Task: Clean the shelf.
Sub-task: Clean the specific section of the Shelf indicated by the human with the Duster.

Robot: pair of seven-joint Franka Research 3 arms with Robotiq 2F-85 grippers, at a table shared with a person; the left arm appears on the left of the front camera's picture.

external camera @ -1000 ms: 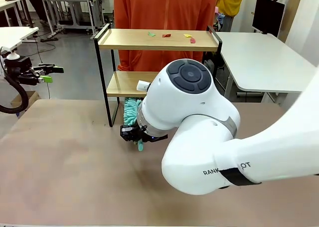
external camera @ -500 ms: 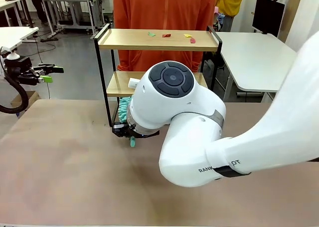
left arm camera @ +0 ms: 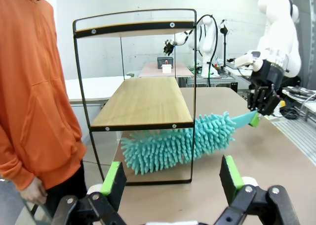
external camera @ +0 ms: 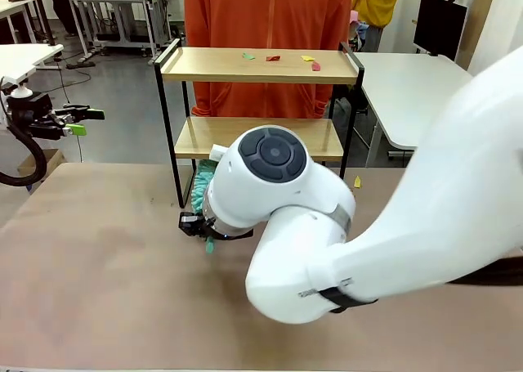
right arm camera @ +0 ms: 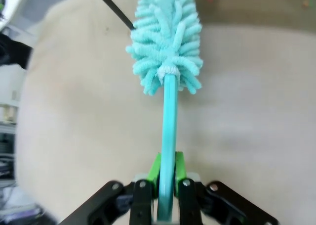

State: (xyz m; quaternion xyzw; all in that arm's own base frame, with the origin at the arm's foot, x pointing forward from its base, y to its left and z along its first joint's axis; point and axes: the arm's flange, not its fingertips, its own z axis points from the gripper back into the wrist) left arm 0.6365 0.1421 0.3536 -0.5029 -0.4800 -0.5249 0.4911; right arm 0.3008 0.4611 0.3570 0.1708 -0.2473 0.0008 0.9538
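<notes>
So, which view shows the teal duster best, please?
The left wrist view: the duster shows side-on, whole, under the shelf's lower board. The right wrist view foreshortens it; the front view hides most behind the right arm.

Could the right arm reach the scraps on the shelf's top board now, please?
Probably not directly: its gripper holds the duster low, poked under the lower board; it must withdraw and lift first.
</notes>
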